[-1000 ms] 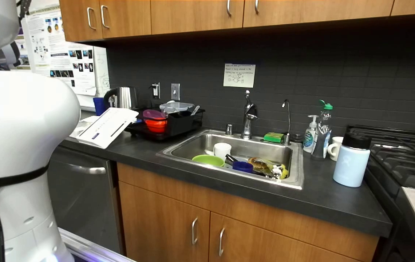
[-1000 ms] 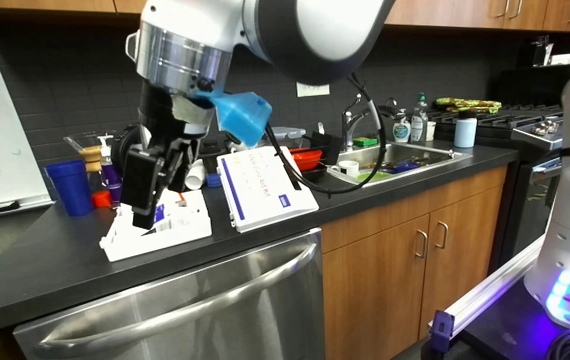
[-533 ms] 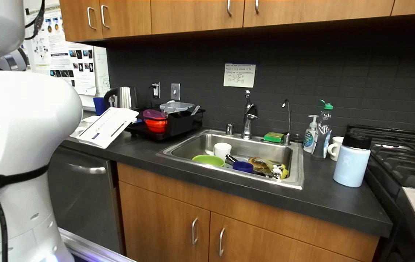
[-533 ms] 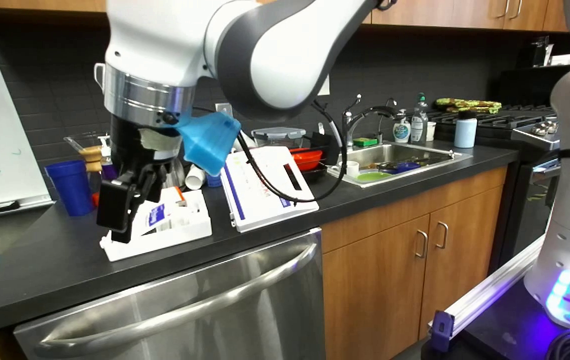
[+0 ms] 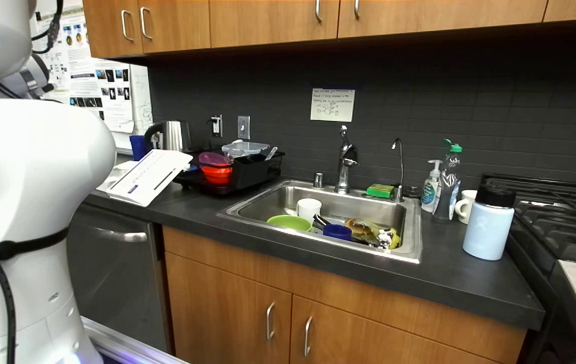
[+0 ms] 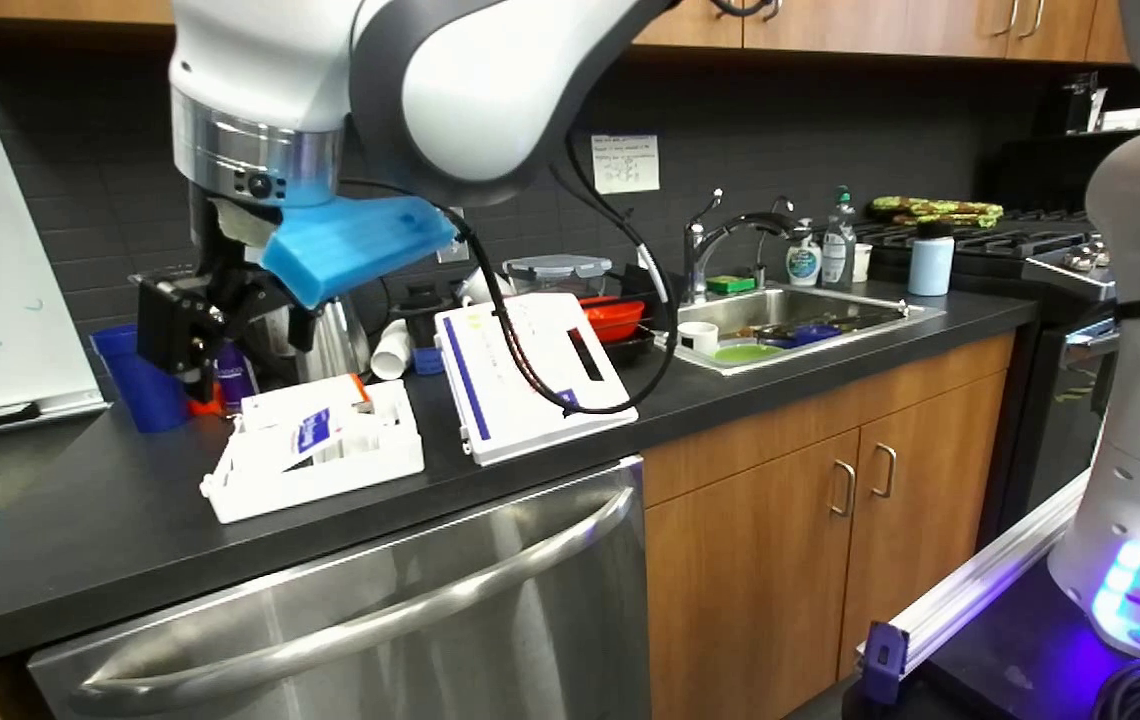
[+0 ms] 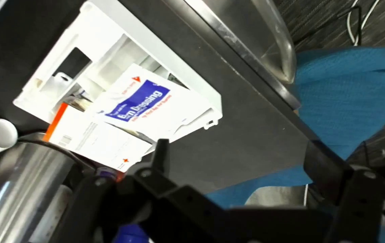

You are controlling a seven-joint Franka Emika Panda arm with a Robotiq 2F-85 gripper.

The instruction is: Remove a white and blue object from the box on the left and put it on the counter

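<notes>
We see the gripper (image 7: 243, 163) with its fingers wide apart, and the white-and-blue packet (image 7: 136, 101) lying in the white box (image 7: 179, 69).
In the wrist view we find the packet left of centre, "Dressing" legible on its blue band, just beside a white carton (image 7: 99, 138) with an orange edge. Between the fingers, low in the middle of the frame, we see dark counter (image 7: 239, 145). In an exterior view the box rests on the counter at the left, and we see the gripper higher up, apart from it.
</notes>
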